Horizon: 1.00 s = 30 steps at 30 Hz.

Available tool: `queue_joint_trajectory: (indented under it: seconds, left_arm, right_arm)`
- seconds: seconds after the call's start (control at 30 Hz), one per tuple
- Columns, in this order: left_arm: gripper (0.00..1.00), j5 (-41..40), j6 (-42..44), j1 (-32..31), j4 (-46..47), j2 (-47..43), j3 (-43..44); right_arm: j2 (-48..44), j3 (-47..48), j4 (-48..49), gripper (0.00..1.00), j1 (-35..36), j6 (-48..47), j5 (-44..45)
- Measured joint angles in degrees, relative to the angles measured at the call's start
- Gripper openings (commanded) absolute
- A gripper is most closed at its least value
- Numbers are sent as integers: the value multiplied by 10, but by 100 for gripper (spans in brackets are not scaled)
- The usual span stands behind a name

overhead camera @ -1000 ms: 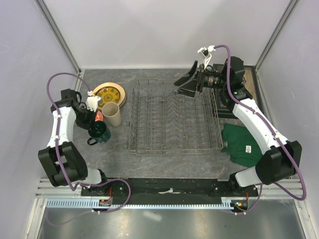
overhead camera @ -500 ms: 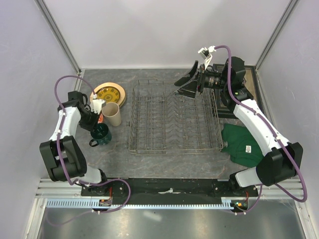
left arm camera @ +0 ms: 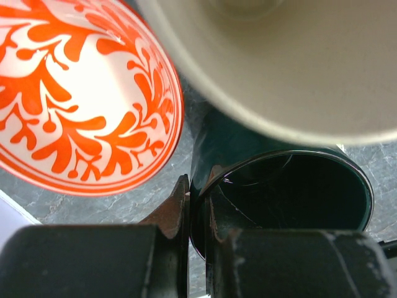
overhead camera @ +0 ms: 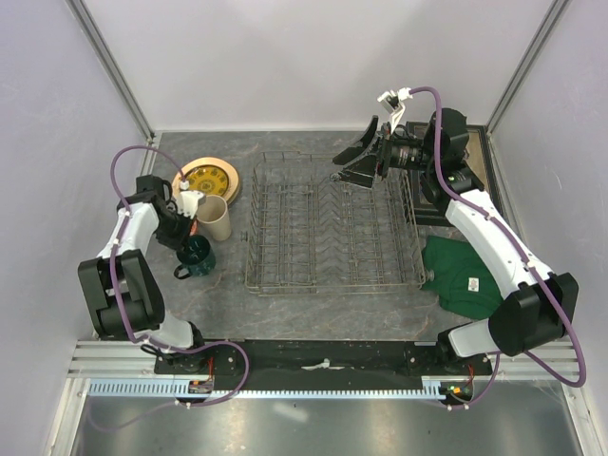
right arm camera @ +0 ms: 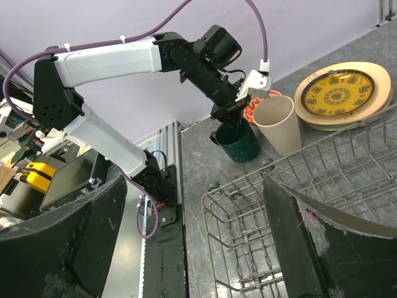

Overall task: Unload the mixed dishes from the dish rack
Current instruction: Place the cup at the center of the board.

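The grey wire dish rack (overhead camera: 332, 223) stands mid-table and holds no dishes. Left of it stand the gold-brown plate (overhead camera: 209, 179) on the pale green plate (right arm camera: 322, 125), the beige tumbler (overhead camera: 214, 217), the dark green mug (overhead camera: 195, 256) and the red-and-white bowl (left arm camera: 80, 93). My left gripper (left arm camera: 197, 211) is shut on the mug's rim, one finger inside and one outside; the mug (right arm camera: 239, 141) stands on the table. The bowl is mostly hidden under that gripper in the top view. My right gripper (overhead camera: 353, 161) is open and empty above the rack's far right part (right arm camera: 298, 205).
A green folded cloth (overhead camera: 465, 275) lies right of the rack. A dark box (overhead camera: 470, 176) sits at the far right behind my right arm. The tumbler (left arm camera: 279, 62) and bowl crowd close around the mug. Walls enclose the table on three sides.
My left arm has swung its elbow back and turned at the wrist, still holding the mug's rim; the mug has shifted slightly right. The right arm has not moved.
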Motion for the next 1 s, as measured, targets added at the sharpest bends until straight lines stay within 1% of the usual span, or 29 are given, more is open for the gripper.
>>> queue_joint_trajectory:
  seconds: [0.23, 0.57, 0.67, 0.7, 0.77, 0.8, 0.83, 0.87, 1.0]
  left_arm:
    - [1, -4, -5, -7, 10, 8, 0]
    - [4, -14, -7, -11, 23, 7, -12]
    - [11, -14, -8, -11, 23, 7, -13]
    - [18, -14, -8, -11, 23, 7, -13]
    - [23, -16, -8, -11, 24, 6, -14]
    - [30, -16, -8, -11, 24, 6, -14]
    - [32, -16, -9, -11, 24, 5, -16]
    - [38, -16, -9, -11, 24, 2, -17]
    - [47, -15, -12, -11, 24, -16, -17]
  right_arm:
    - [-1, 0, -1, 98, 0, -1, 0]
    - [-1, 0, -3, 98, 0, -4, 0]
    - [-1, 0, -4, 98, 0, -6, 0]
    - [-1, 0, -5, 98, 0, -8, 0]
    - [-2, 0, -8, 98, 0, -11, 2]
    - [-3, 0, -10, 98, 0, -13, 4]
    - [-3, 0, -12, 98, 0, -15, 4]
    - [-4, 0, -13, 98, 0, -16, 5]
    - [-4, 0, -16, 98, 0, -25, 9]
